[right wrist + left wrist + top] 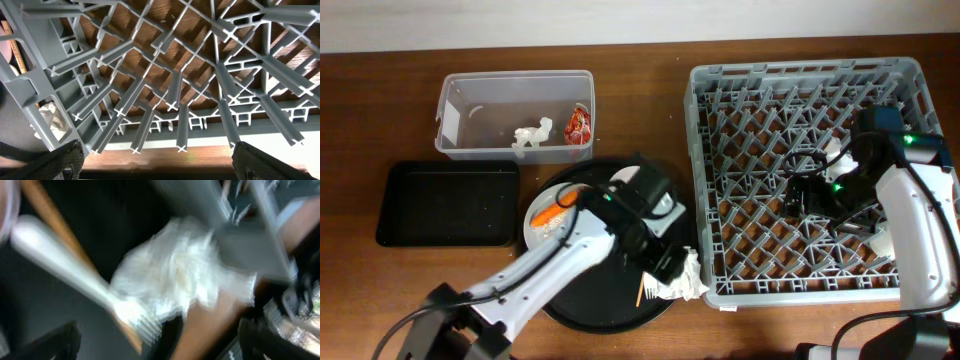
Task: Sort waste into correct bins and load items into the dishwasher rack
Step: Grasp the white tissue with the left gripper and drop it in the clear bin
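A crumpled white napkin (687, 279) lies at the right edge of the round black tray (582, 305), against the grey dishwasher rack (740, 95). My left gripper (665, 264) hovers open just beside it. The left wrist view is blurred, with the napkin (175, 275) ahead of the open jaws (160, 347) and the white fork (60, 265) to its left. The pale plate (542, 228) holds the carrot (552, 213) and beige scraps. The clear tub (460, 100) holds a red wrapper (579, 124) and a white paper scrap. My right gripper (810, 190) is open and empty over the rack's pegs (175, 100).
The shallow black tray (445, 205) sits left of the round tray. A white dish (668, 208) is mostly hidden under my left arm. A thin wooden stick (641, 293) lies by the fork. Small white objects (885, 245) sit in the rack near my right arm.
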